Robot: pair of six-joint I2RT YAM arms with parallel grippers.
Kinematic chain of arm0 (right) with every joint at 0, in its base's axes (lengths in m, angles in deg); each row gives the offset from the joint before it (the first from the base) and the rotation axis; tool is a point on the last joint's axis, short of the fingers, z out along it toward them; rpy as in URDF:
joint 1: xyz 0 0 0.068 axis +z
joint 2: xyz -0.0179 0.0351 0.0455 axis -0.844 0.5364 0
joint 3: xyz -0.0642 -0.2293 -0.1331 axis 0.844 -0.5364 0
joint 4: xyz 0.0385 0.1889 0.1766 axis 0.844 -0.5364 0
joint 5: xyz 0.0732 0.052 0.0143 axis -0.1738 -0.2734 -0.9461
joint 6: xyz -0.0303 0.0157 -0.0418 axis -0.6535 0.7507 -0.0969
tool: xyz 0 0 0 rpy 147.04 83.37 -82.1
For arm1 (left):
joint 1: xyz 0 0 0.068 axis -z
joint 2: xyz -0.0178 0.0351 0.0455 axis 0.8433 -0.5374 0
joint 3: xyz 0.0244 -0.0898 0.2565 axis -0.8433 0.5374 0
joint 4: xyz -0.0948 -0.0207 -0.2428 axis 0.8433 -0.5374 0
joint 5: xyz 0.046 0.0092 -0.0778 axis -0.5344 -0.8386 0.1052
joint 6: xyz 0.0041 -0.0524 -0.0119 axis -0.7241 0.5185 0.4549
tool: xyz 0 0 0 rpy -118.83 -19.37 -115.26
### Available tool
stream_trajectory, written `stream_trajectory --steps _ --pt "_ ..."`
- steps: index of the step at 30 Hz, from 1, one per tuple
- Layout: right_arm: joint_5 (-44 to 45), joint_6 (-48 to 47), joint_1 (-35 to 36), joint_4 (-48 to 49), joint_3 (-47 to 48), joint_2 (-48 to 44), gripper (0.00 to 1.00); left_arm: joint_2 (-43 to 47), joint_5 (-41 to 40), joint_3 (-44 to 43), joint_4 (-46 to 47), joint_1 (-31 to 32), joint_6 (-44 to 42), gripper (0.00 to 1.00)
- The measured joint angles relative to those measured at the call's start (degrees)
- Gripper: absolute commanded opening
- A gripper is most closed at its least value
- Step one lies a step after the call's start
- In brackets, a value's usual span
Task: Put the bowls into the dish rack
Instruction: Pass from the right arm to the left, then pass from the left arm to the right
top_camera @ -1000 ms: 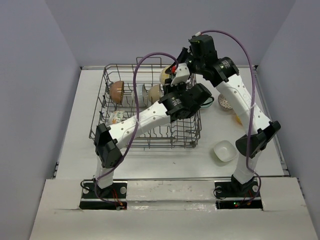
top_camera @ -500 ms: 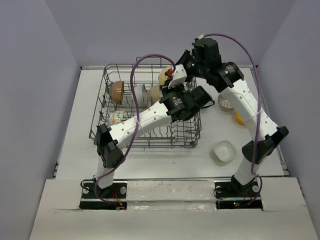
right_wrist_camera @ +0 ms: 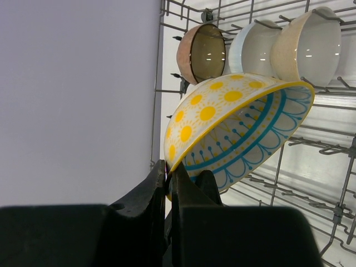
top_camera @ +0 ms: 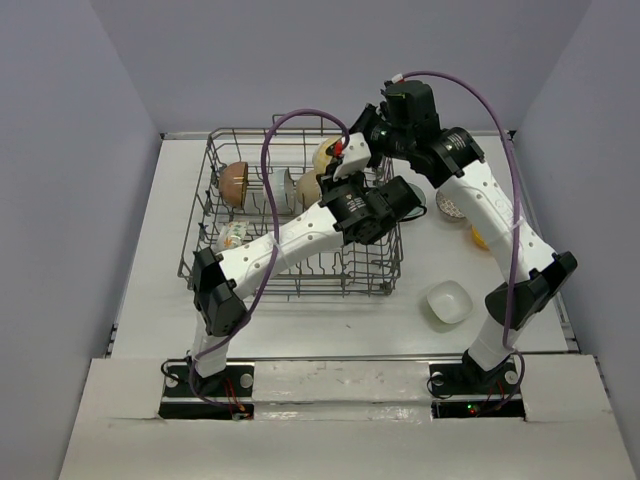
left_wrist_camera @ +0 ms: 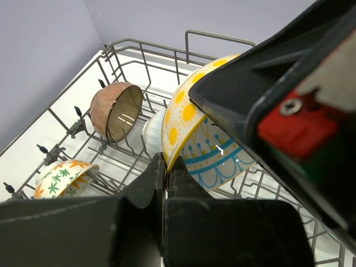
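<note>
A bowl with yellow suns outside and blue lines inside (left_wrist_camera: 192, 119) (right_wrist_camera: 239, 119) (top_camera: 328, 152) hangs tilted over the far right part of the dish rack (top_camera: 210, 215). My left gripper (left_wrist_camera: 166, 169) is shut on its lower rim. My right gripper (right_wrist_camera: 168, 169) is shut on the rim too, its black and red body (left_wrist_camera: 289, 111) close beside the left one. Standing on edge in the rack are a brown bowl (right_wrist_camera: 201, 53) (left_wrist_camera: 115, 110), a white bowl (right_wrist_camera: 255, 49) and a beige bowl (right_wrist_camera: 311, 47). A leaf-patterned bowl (left_wrist_camera: 64, 178) lies near the rack's left side.
On the table right of the rack sit a squarish white bowl (top_camera: 449, 301), a speckled bowl (top_camera: 450, 207), an orange-yellow bowl (top_camera: 478, 238) and a pale green bowl (top_camera: 415, 205) partly under my left arm. Upright tines (top_camera: 330, 265) fill the rack's near rows.
My left gripper has shut on the sun-patterned bowl's rim. The right gripper, still holding that bowl, has stayed about where it was over the rack.
</note>
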Motion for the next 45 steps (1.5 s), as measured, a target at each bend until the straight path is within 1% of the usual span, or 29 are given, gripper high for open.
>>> stream_trajectory --steps 2,7,8,11,12,13,16,20,22,26,32,37,42,45 --pt "-0.2 0.0 0.0 0.7 -0.9 -0.3 0.05 0.2 0.0 0.7 0.0 0.0 0.0 0.0" --pt "-0.6 -0.3 0.1 1.4 -3.5 -1.7 0.12 1.9 0.7 3.7 0.1 0.5 0.6 0.0" --pt "-0.9 -0.5 0.1 1.4 -3.9 -1.9 0.16 2.4 0.9 4.2 0.1 0.8 0.6 0.0" --pt "-1.2 -1.7 0.4 1.8 -4.8 -2.6 0.21 3.6 2.1 5.1 -0.3 1.0 0.5 0.0" --pt "-1.5 -2.3 0.5 1.9 -4.9 -2.8 0.25 3.9 2.3 5.2 -0.4 1.1 0.5 0.0" --pt "-1.7 -2.9 0.5 2.2 -5.2 -3.0 0.26 4.4 2.6 5.3 -0.7 1.2 0.3 0.0" --pt "-1.6 -4.4 0.5 2.4 -5.9 -4.3 0.36 5.5 3.5 5.9 -2.1 1.2 -0.2 0.0" --pt "-0.8 -6.2 0.0 1.6 -6.6 -6.4 0.4 7.4 3.5 7.6 -4.2 0.3 -0.3 0.0" --pt "-0.6 -6.9 -0.3 1.7 -6.6 -7.0 0.41 8.4 3.5 8.1 -4.5 -0.1 -0.2 0.0" --pt "-0.1 -7.8 -0.5 1.7 -6.6 -7.2 0.47 9.8 3.6 8.5 -4.7 -0.3 -0.2 0.0" --pt "1.7 -8.9 -0.4 1.5 -6.7 -7.8 0.5 12.3 5.4 12.4 -4.8 -0.3 -0.1 0.0" --pt "4.6 -9.7 -0.4 1.1 -9.1 -11.3 0.54 14.8 7.7 16.8 -5.0 -0.5 -0.1 0.0" --pt "8.7 -11.2 -0.4 1.0 -13.5 -17.4 0.55 17.5 10.0 20.2 -5.0 -1.9 -0.5 0.0" --pt "10.6 -12.2 -0.4 1.1 -16.7 -21.0 0.55 19.2 11.1 22.3 -5.0 -3.7 -1.2 0.0"
